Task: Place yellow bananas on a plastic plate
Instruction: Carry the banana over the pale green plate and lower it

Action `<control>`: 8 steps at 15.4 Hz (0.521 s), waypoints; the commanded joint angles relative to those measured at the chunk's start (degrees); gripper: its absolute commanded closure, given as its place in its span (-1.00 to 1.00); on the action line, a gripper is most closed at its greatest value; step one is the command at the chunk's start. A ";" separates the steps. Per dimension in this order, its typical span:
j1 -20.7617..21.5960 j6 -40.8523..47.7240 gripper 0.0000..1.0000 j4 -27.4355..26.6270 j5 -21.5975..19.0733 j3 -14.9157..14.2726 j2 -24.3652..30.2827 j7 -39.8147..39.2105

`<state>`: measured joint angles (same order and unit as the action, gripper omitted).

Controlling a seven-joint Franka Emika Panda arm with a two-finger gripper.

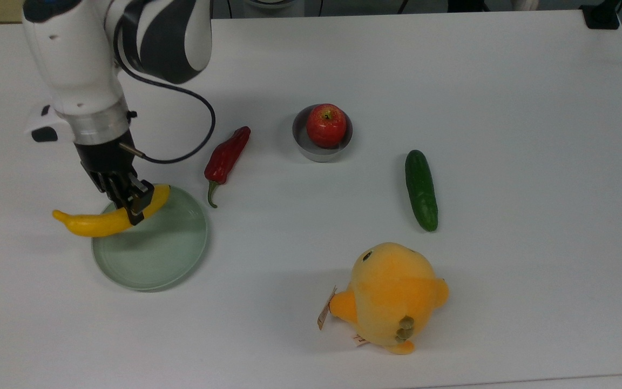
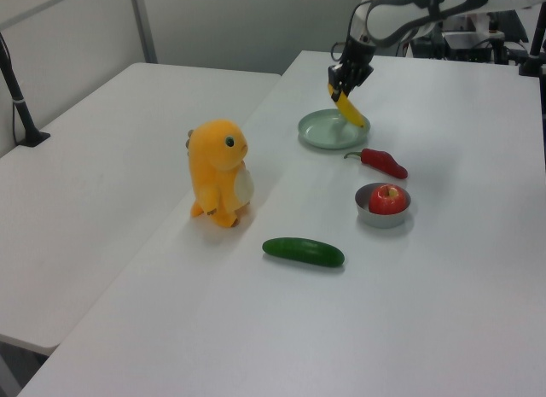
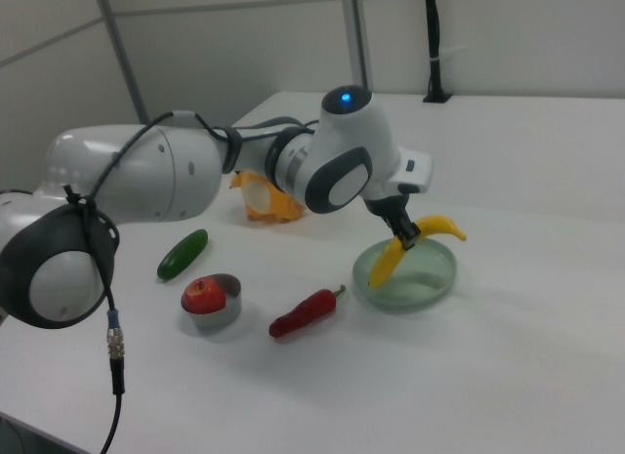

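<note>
banana point(image 1: 92, 224) in my grip, over the plate point(image 1: 151, 251): i hold the fruit off the table, my gripper point(image 1: 130, 202) pinched tight on it toward its thick end, the thin stem tip sticking out past the plate's rim at about nine o'clock in the top view. in the right view the banana point(image 3: 410, 244) hangs tilted above the plate point(image 3: 430, 278), one end dipping toward the dish, the other raised; whether that low end touches i cannot tell.

left to right across the top view: banana and plate at the table's point(image 1: 505, 81) left, a red chilli point(image 1: 225, 156) just off the plate's rim at one o'clock, a grey bowl point(image 1: 305, 146) with an apple point(image 1: 326, 125) in it at mid-table, a cucumber point(image 1: 420, 189) further right, and a plush toy point(image 1: 392, 292) at the bowl's five o'clock, well apart from my work.

my judgement: the carry is nearly done, the release is not. the grip sits near the plate's upper-left edge, so letting go here could leave the long stem end hanging over the rim and the banana could tip or roll off onto the table. the tilt adds to that; a drop from height would make it bounce. drifting toward one o'clock risks nudging the chilli. i would want to centre over the dish and come lower before parting my fingers.
</note>
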<state>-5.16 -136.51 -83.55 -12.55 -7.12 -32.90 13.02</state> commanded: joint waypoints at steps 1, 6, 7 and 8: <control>-0.03 -3.84 0.42 1.38 -0.99 1.05 -2.08 1.48; 0.06 -5.08 0.34 0.67 -0.90 1.84 -3.22 0.95; 0.15 -5.52 0.21 0.41 -0.90 1.84 -3.31 0.95; 0.58 -5.87 0.05 -0.29 -0.90 1.84 -3.31 0.95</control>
<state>-5.14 -140.34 -83.23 -12.55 -5.53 -35.75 13.77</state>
